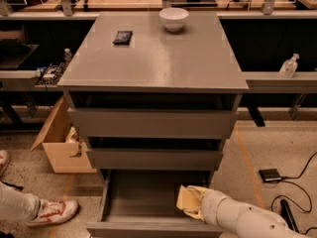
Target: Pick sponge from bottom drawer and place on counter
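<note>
The arm (247, 220) is a thick tube of smooth, off-white shell with a soft sheen, built from rounded segments. Thin dark seams ring it where one segment meets the next, and each segment swells a little, like a knuckle. Toward its end it closes in a domed white wrist housing (214, 208). The tool (197, 205) at that end is in the right part of the open bottom drawer (133, 200); its own colour and outline are hard to make out.
</note>
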Action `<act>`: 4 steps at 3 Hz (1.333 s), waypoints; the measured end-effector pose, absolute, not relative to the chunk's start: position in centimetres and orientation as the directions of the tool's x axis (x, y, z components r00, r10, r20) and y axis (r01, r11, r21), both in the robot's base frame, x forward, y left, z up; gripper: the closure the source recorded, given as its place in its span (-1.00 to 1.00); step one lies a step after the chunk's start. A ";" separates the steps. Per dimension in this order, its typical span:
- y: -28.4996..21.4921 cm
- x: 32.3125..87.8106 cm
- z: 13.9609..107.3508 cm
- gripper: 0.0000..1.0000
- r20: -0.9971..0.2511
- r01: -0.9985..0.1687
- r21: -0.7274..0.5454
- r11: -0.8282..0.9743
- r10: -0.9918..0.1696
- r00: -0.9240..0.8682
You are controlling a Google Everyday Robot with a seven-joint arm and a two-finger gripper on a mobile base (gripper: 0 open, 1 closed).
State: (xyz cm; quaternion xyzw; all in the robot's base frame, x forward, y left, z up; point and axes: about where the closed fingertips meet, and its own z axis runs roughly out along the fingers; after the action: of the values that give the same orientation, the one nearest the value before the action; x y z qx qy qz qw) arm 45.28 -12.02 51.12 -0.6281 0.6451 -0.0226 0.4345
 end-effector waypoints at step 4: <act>-13.7 50.1 63.4 1.00 -0.497 -0.567 -0.784 0.253 -0.803 0.330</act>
State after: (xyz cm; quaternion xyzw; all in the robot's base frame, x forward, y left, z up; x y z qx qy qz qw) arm 50.06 -13.68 63.38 -0.6016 0.5690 -0.1071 0.5503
